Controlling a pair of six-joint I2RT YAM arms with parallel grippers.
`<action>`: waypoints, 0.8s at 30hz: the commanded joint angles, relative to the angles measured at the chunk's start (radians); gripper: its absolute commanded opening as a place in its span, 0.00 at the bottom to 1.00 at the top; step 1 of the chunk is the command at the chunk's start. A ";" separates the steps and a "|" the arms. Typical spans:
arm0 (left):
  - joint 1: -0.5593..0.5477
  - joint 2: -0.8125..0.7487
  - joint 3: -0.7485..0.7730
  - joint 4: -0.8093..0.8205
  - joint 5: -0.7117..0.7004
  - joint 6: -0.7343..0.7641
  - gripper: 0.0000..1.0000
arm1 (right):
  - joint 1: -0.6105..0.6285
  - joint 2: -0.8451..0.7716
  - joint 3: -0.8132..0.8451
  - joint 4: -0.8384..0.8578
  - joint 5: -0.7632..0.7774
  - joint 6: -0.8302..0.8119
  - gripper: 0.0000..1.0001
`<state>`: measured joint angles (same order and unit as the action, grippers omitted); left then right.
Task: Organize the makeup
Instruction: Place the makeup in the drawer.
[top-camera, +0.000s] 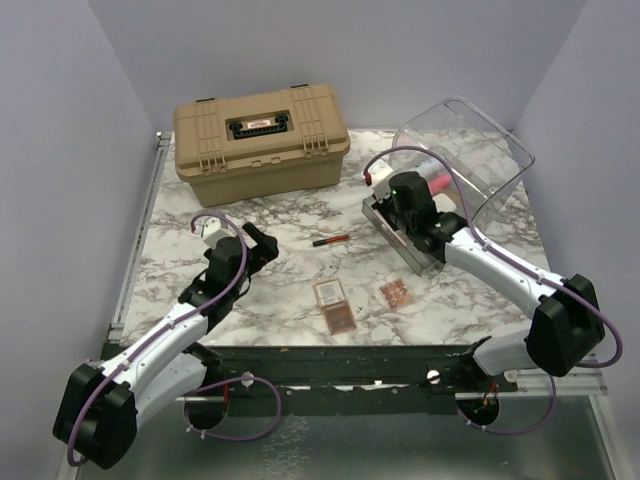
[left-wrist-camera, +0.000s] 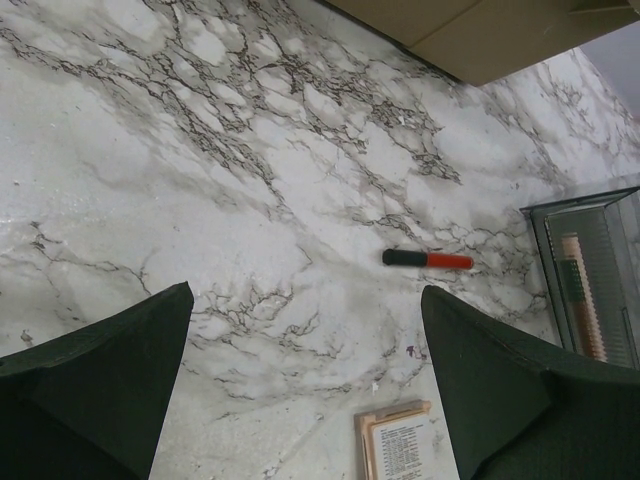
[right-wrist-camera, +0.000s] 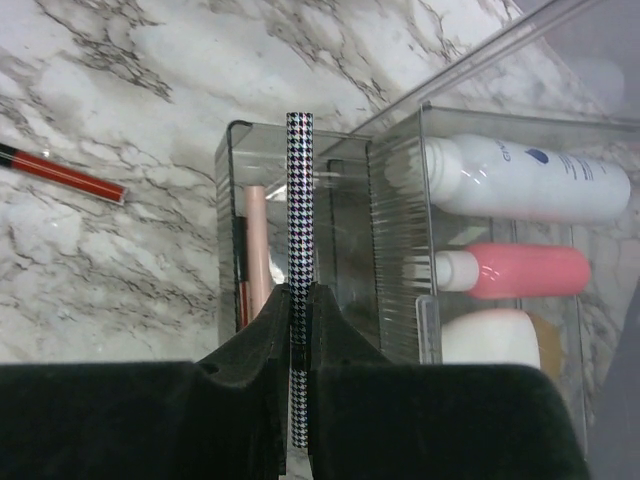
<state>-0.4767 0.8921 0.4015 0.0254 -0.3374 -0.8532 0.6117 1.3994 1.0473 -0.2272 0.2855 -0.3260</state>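
My right gripper (right-wrist-camera: 300, 300) is shut on a thin black-and-white checked pencil (right-wrist-camera: 300, 190), held over the clear bin's pulled-out drawer (right-wrist-camera: 228, 200). A pale pink pencil (right-wrist-camera: 255, 240) lies in that drawer. Behind the bin's clear front lie a white tube (right-wrist-camera: 520, 180), a pink tube (right-wrist-camera: 525, 270) and a white oval piece (right-wrist-camera: 490, 335). On the marble lie a red and black pencil (top-camera: 328, 240) and two small square palettes (top-camera: 333, 305) (top-camera: 395, 293). My left gripper (left-wrist-camera: 305, 300) stands open above bare marble, short of the red and black pencil (left-wrist-camera: 427, 260), with one palette (left-wrist-camera: 395, 440) below it.
A large tan hard case (top-camera: 260, 140) stands shut at the back left. The clear plastic bin (top-camera: 480, 160) sits at the back right, with its drawer (top-camera: 400, 240) sticking out toward the table's middle. Grey walls close in the table on three sides.
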 joint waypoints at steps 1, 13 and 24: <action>0.008 -0.018 -0.006 0.010 0.020 -0.006 0.98 | -0.021 0.013 -0.032 -0.007 0.048 -0.021 0.01; 0.007 -0.008 0.002 0.010 0.026 -0.006 0.98 | -0.030 0.101 -0.110 0.093 0.118 -0.037 0.03; 0.007 -0.001 0.003 0.011 0.024 -0.007 0.98 | -0.037 0.134 -0.100 0.106 0.107 -0.033 0.12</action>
<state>-0.4767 0.8883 0.4015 0.0277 -0.3286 -0.8558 0.5804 1.5410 0.9428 -0.1555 0.3775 -0.3573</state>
